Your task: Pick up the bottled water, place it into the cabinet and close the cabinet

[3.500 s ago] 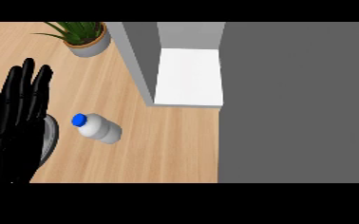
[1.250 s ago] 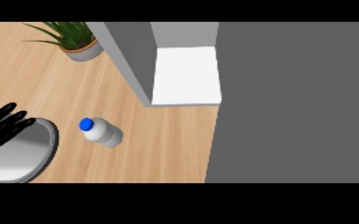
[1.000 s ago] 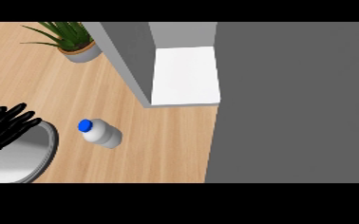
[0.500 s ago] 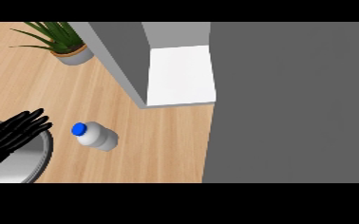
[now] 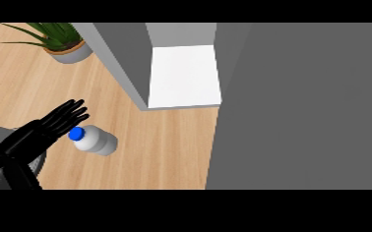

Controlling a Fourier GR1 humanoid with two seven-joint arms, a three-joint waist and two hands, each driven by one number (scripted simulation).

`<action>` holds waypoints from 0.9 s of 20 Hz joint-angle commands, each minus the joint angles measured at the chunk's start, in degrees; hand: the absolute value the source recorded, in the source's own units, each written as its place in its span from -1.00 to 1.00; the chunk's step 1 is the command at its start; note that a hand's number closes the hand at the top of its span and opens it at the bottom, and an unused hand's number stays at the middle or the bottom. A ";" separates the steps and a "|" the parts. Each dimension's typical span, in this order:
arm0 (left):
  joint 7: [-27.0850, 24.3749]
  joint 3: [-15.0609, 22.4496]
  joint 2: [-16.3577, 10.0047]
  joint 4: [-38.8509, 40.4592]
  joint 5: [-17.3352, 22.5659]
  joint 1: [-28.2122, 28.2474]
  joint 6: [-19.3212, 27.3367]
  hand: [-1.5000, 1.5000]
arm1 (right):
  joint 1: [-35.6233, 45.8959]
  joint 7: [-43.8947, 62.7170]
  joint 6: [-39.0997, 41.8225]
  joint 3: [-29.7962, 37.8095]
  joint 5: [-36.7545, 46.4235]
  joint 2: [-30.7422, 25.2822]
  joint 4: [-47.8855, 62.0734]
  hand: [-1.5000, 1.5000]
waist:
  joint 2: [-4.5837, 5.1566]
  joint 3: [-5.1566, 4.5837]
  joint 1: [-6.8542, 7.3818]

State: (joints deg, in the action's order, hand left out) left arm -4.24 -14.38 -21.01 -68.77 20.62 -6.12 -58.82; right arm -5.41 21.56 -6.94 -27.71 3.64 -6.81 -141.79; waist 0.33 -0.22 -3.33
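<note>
1. Pale wood bench [image 5: 167, 152] fills the left and middle of the head view, its planks running from the upper band down to the lower one
2. At the far upper left a potted plant [image 5: 54, 34] stands on the bench, its long green leaves rising out of a round grey pot [image 5: 73, 54] that sits just beside the cabinet's outer wall
3. Lower left, the left hand [image 5: 44, 130] comes in from the corner, black, fingers straight and spread, gripping nothing; its fingertips [image 5: 76, 112] point up and to the right, and its side is just beside the bottle's cap, though I cannot tell whether they touch
4. Right of that hand the bottled water [image 5: 98, 141] stands upright on the bench, its blue cap [image 5: 76, 133] nearest the hand and its pale body showing down and right
5. Bare bench lies all round the bottle on its right and upper sides, up to the cabinet's near corner
6. Upper middle, the cabinet [image 5: 120, 61] shows a slanted grey side wall, and beside it the white inner floor [image 5: 183, 76] is open to view
7. On the right a broad grey panel [image 5: 291, 108] runs the full height of the view and cuts off the bench along a straight edge; whether it is the cabinet's door I cannot tell
</note>
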 commanded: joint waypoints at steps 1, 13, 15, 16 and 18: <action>-9.50 0.51 2.90 9.54 -9.39 -4.00 -3.73 -1.00 | -0.80 1.11 -1.56 -0.79 3.76 0.16 -3.29 -1.00 | 0.15 -0.24 0.20; -29.69 4.80 3.68 23.85 -21.75 -10.33 2.60 -1.00 | -0.32 0.47 -3.57 -1.76 5.08 -1.58 -1.42 -1.00 | 0.18 -0.19 0.71; -32.06 5.17 4.19 26.85 -22.36 -11.56 4.58 -1.00 | -0.94 0.39 -3.14 0.34 2.78 -2.71 -2.79 -1.00 | 0.20 -0.10 0.78; -32.06 5.04 4.81 28.21 -21.38 -12.06 4.61 -1.00 | -0.81 1.30 -3.65 -3.08 4.59 -2.24 -4.00 -1.00 | 0.16 -0.24 0.08; -35.34 5.40 3.06 29.12 -22.23 -11.65 5.13 -1.00 | -1.05 3.43 -4.18 -1.85 4.76 -3.26 -6.04 -1.00 | 0.00 -0.17 0.76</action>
State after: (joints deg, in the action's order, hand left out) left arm -28.46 -9.70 -17.38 -43.52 -0.16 -17.02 -47.41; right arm -5.56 21.07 -10.33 -29.15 4.25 -8.98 -141.79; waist 0.43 -0.41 -2.84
